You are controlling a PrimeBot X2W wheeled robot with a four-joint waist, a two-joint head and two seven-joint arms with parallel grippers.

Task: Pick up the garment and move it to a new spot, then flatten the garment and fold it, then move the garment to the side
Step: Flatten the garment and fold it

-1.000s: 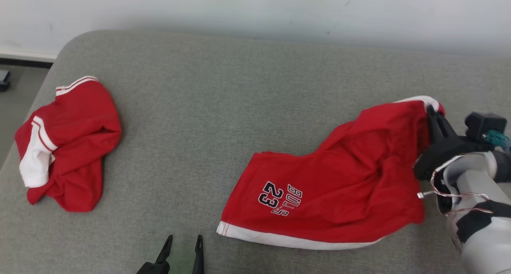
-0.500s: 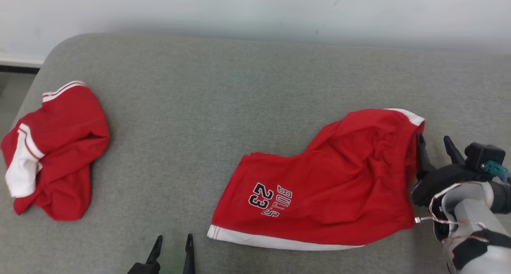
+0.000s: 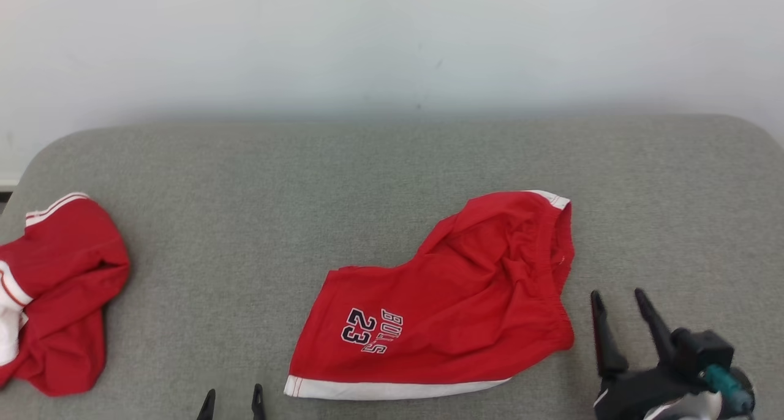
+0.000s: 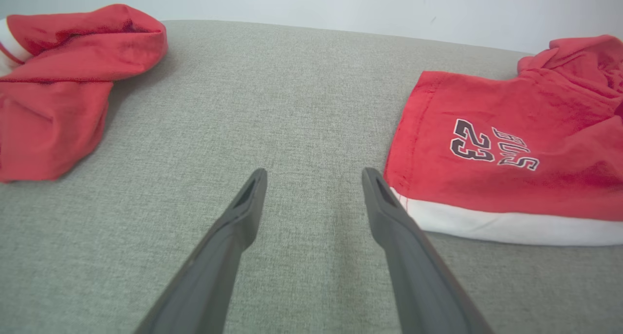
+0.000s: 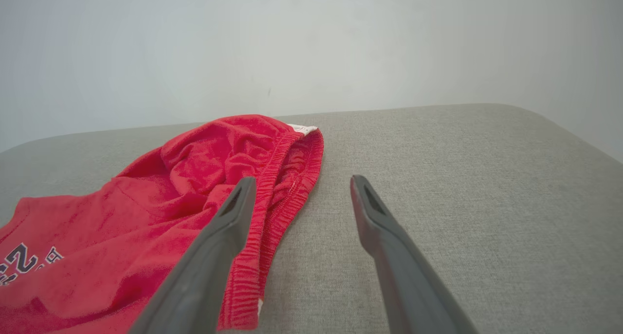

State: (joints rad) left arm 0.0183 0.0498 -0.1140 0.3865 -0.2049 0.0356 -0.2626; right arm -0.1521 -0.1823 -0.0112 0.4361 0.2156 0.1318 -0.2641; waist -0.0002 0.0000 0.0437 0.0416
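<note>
The garment (image 3: 453,303) is a pair of red shorts with a white hem and "BULLS 23" print, lying loosely spread on the grey cushion (image 3: 245,224) right of centre. It also appears in the left wrist view (image 4: 511,154) and right wrist view (image 5: 170,207). My right gripper (image 3: 617,296) stands open just right of the waistband, holding nothing; in its own view (image 5: 301,180) the left finger overlaps the waistband edge. My left gripper (image 3: 233,395) is open at the bottom edge, left of the white hem, and empty (image 4: 314,173).
A second red and white garment (image 3: 55,285) lies crumpled at the cushion's left end, also in the left wrist view (image 4: 63,81). A pale wall (image 3: 392,40) runs behind the cushion. Bare grey cushion lies between the two garments and to the right.
My right gripper opened and let go of the shorts' waistband, then drew back toward me. The waistband dropped onto the cushion. The head camera tilted up and turned, shifting the whole picture.
</note>
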